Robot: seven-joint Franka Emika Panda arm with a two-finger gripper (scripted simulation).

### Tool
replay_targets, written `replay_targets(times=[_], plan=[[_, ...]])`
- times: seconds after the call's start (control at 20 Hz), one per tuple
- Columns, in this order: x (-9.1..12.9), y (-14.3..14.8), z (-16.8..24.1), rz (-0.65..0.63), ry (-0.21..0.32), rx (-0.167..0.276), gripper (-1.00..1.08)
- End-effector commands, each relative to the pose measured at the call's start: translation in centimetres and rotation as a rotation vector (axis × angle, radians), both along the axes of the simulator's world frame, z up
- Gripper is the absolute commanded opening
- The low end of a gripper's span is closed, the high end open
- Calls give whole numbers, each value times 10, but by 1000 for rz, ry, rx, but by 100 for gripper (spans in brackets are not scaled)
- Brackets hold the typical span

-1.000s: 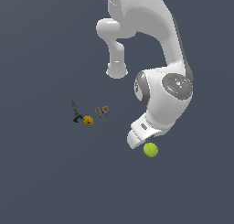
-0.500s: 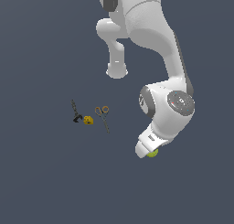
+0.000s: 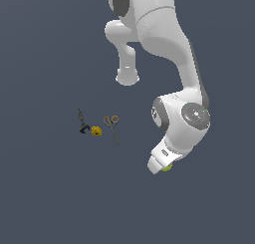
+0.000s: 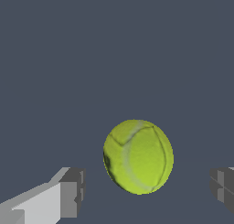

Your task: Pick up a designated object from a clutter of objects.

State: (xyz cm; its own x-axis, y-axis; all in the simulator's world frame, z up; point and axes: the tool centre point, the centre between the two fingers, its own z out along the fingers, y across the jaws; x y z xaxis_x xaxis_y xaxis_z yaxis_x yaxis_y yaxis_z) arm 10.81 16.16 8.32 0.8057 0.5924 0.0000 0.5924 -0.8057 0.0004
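Claw (image 4: 146, 191) spread open above the tennis ball (image 4: 138, 156).
Closing off-centre could squirt the round ball sideways across the tabletop (image 3: 50, 198).

We see the tennis ball (image 4: 138, 157) as a round yellow-green ball with a pale curved seam, lying on the dark floor; in the exterior view only a sliver of it (image 3: 168, 167) shows. The rest of the clutter lies well apart toward the exterior view's left: orange-handled scissors (image 3: 112, 127), a small yellow-orange lump (image 3: 96, 131) just beside them, and a thin dark clamp (image 3: 81, 122) next to the lump.
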Motion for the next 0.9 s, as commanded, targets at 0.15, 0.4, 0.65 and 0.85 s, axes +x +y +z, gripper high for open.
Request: replay_targets(times=[0.15, 0.4, 0.65, 0.85], plan=[[-1, 0, -29, 2, 1, 0, 100], [0, 0, -42, 3, 0, 0, 100], [0, 1, -42, 3, 0, 0, -100], [0, 1, -42, 3, 0, 0, -100]])
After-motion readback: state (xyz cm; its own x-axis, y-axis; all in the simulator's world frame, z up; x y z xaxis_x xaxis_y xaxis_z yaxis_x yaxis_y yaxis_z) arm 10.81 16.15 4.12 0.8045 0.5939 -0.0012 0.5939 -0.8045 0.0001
